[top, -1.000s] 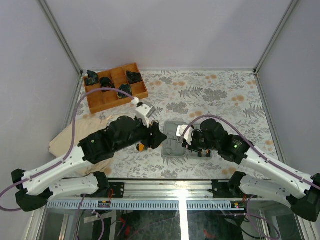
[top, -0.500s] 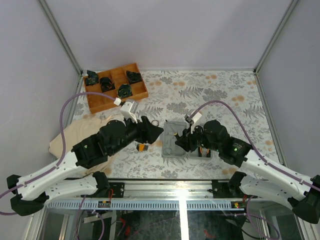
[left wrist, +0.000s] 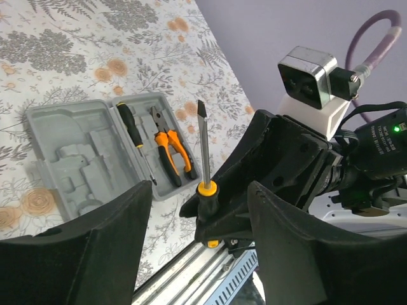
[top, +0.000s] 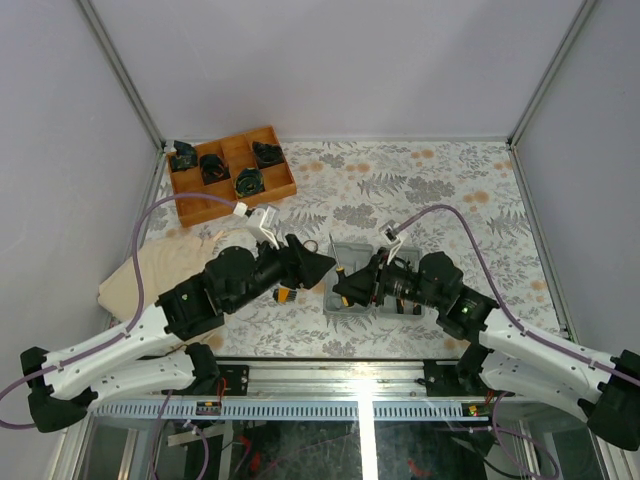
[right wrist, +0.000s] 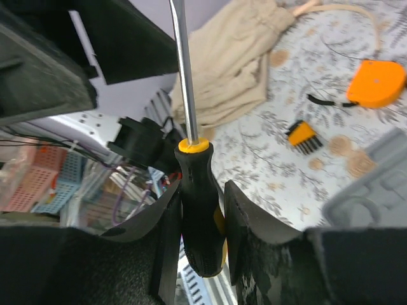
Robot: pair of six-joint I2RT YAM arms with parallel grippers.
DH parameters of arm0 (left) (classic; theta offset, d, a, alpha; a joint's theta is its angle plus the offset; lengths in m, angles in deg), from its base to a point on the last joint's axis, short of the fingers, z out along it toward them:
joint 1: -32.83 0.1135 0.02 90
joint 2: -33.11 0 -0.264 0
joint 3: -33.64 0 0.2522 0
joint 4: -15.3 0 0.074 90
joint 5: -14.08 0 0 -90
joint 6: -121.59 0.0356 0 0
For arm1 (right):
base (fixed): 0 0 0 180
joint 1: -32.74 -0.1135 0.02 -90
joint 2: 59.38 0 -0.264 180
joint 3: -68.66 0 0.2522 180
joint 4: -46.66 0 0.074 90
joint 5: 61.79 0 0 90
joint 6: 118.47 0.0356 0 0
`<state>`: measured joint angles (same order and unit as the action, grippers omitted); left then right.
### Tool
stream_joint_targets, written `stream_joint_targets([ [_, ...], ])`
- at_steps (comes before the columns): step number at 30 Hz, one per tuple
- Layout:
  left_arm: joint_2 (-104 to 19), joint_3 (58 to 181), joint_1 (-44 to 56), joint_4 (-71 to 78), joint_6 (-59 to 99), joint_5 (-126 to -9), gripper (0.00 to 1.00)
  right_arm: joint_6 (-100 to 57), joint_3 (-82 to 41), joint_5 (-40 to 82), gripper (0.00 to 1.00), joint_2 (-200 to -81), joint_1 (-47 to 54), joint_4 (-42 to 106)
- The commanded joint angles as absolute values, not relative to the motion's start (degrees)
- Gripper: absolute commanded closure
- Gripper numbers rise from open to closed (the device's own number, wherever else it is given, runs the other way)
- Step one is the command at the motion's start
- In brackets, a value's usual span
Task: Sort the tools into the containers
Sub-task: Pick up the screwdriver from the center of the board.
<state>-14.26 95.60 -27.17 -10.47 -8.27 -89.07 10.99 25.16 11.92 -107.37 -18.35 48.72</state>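
Observation:
My right gripper (top: 347,284) (right wrist: 201,190) is shut on a black-and-yellow screwdriver (right wrist: 200,222) and holds it in the air, shaft pointing up, between the two arms. The same screwdriver (left wrist: 206,194) shows in the left wrist view, just in front of my left gripper (top: 322,266) (left wrist: 200,254), which is open and empty, with a finger on either side of it and not touching. The open grey case (top: 346,304) (left wrist: 70,152) lies behind. It holds a second screwdriver (left wrist: 130,124) and orange-handled pliers (left wrist: 172,146). An orange tape measure (right wrist: 380,82) and a yellow-black bit (right wrist: 304,136) lie on the table.
A brown wooden divided tray (top: 205,205) with black parts stands at the back left. A beige cloth (top: 150,270) (right wrist: 235,57) lies at the left under my left arm. The table's metal front rail (top: 360,408) runs below both grippers.
My right gripper has lifted off the case and swung left with the screwdriver, tipping it upright. My left gripper has turned right to face it.

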Motion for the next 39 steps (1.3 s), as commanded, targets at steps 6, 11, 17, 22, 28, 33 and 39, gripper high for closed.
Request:
stream_joint_targets([
  [6, -14.61, 95.91, -27.36, -3.05, -8.23, -87.15, 0.53, 14.21, 25.21, 2.2, 0.96, -112.58, -20.32, 65.49],
  [11, -14.45, 95.86, -27.34, -3.09, -8.17, -87.25, 0.69, 14.22, 25.18, 0.09, 0.95, -114.13, -20.97, 68.41],
  [17, -14.53, 95.74, -27.29, -3.57, -9.06, -86.26, 0.95, 12.55, 25.24, 1.15, 0.93, -113.4, -20.98, 67.57],
  [22, -14.83, 96.73, -27.37, -5.62, -8.38, -86.14, 1.0, 10.81, 24.75, 4.19, 0.75, -112.51, -21.03, 64.57],
  [28, -14.97, 97.19, -27.37, -7.56, -8.05, -86.19, 1.0, 8.12, 24.21, 7.34, 0.42, -109.24, -21.0, 58.56],
  [33, -14.96, 97.08, -27.3, -7.77, -8.84, -85.91, 1.0, 6.83, 24.89, 6.99, 0.32, -107.31, -21.05, 54.66],
  [39, -15.63, 98.15, -27.36, -8.62, -8.49, -86.47, 1.0, 6.68, 27.12, 6.3, 0.3, -104.88, -21.04, 53.32],
])
